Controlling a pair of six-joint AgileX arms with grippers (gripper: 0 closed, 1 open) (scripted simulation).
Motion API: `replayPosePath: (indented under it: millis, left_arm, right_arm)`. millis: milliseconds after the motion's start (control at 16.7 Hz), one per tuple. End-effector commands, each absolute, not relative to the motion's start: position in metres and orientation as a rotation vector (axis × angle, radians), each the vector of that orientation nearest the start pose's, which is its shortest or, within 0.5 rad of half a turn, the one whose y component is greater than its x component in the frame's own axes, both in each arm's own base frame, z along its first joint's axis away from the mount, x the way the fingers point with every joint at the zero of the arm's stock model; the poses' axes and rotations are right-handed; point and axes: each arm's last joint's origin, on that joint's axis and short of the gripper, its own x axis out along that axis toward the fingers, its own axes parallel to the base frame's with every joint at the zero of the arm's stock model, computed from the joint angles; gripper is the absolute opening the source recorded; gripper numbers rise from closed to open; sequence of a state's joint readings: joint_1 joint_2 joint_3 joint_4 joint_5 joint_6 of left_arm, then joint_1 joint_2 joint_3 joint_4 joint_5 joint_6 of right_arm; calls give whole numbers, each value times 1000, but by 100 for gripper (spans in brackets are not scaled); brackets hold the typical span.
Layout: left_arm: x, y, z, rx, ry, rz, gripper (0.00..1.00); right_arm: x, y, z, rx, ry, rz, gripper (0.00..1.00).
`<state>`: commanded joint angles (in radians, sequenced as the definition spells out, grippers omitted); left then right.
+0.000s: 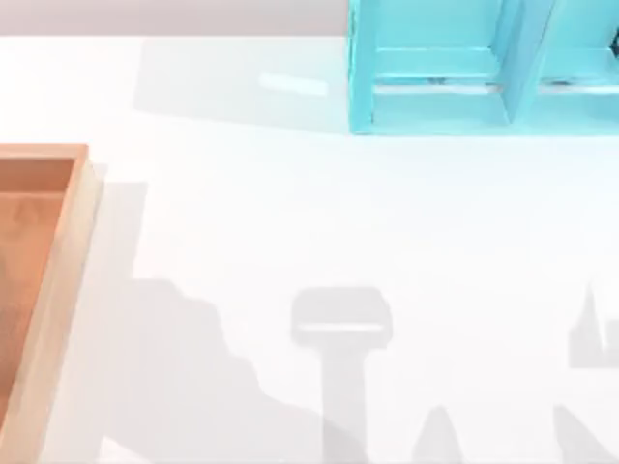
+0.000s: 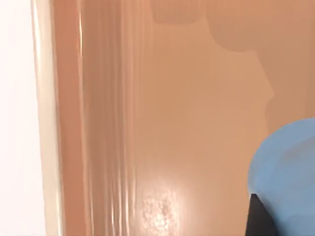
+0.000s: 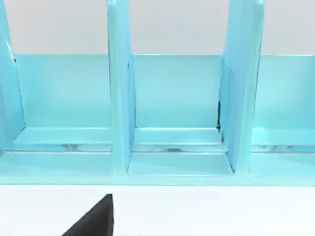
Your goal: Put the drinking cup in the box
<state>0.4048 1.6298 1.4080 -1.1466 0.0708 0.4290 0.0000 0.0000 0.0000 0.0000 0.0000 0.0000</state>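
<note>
The drinking cup, plain blue and round, is close to the left wrist camera. It hangs over the orange-brown floor of the box. My left gripper is shut on it, with one black finger lying against the cup's side. The top view has the box at the table's left edge, with a light tan rim. A dark part of my right gripper shows low over the white table, facing the cyan shelf unit.
A cyan compartmented shelf unit stands at the back right, its open bays facing my right arm. Shadows of both arms fall on the white table near the front.
</note>
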Motion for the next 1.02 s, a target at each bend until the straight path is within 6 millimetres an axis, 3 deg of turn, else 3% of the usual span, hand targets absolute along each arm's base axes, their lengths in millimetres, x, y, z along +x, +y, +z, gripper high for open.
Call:
replayPosePath:
  millis: [540, 840, 1020]
  left_arm:
    - [295, 118, 214, 29, 1359, -5, 0]
    - [295, 118, 211, 29, 1360, -6, 0]
    - [295, 118, 211, 29, 1360, -6, 23]
  right_arm:
    - [106, -1, 160, 0, 0, 0, 100]
    - [106, -1, 160, 0, 0, 0, 100]
    - [106, -1, 160, 0, 0, 0, 100]
